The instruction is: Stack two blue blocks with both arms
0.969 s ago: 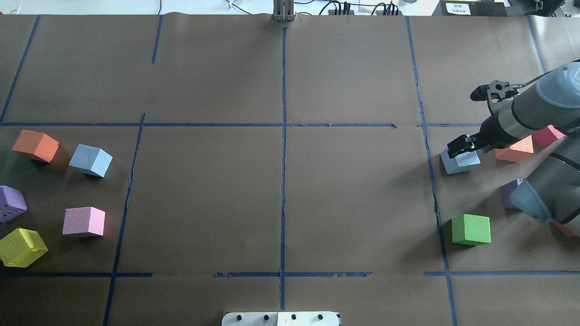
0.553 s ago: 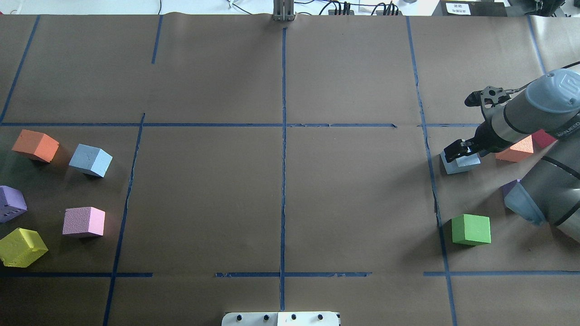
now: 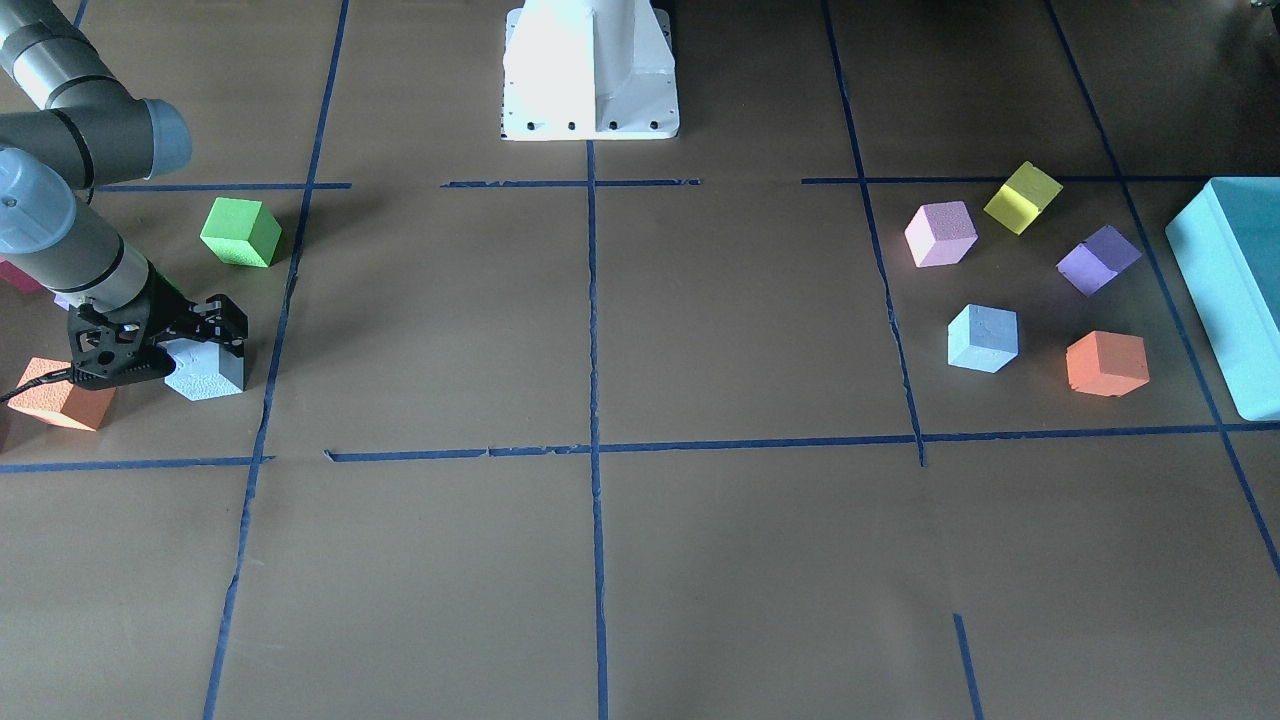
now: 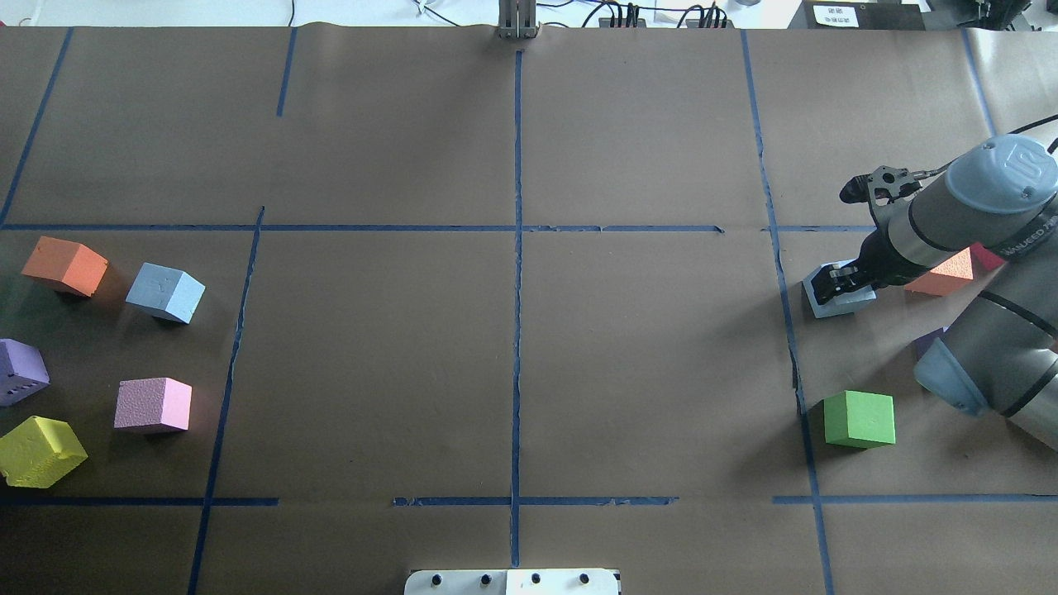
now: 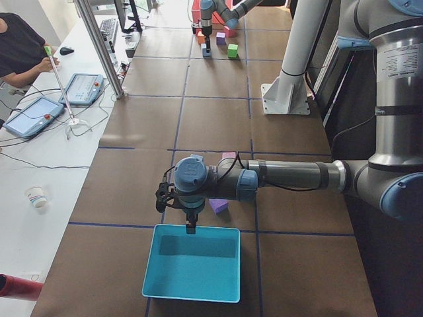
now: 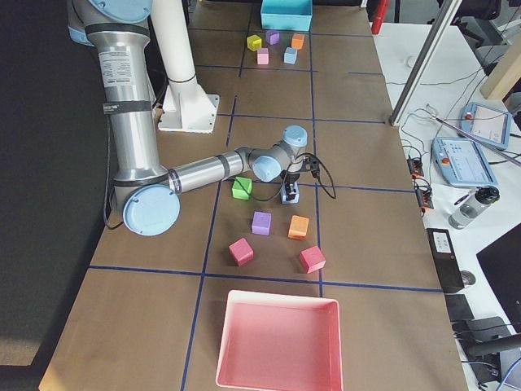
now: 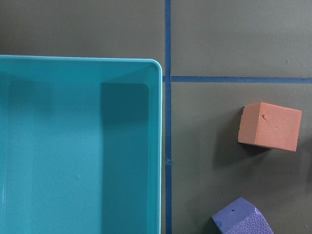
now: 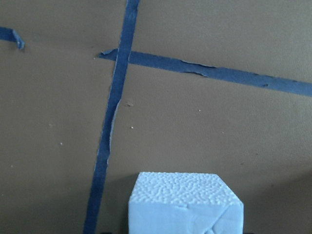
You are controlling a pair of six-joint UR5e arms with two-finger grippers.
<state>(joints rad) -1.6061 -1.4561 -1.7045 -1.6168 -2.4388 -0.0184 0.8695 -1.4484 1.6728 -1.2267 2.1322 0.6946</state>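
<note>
Brown paper crossed with blue tape covers the table [image 4: 645, 372], where a large teal box [image 5: 192, 264] sits at one end. Above the box hangs the left arm [image 5: 291, 175]; whether its left gripper [image 5: 190, 228] is wide or closed cannot be told. At the opposite end the right arm [image 4: 950, 223] reaches down, and the right gripper [image 4: 835, 283] sits over one blue block [image 3: 205, 378], jaws either side of it; whether they pinch yet cannot be told. A second blue block [image 4: 165, 292] lies well apart on the robot's left, just beside an orange cube [image 4: 64, 266]. Both blocks look like light, slightly rough foam that should grip well but dent under pressure, so a gentle hold on two opposite flat faces, about mid-height, seems best.
</note>
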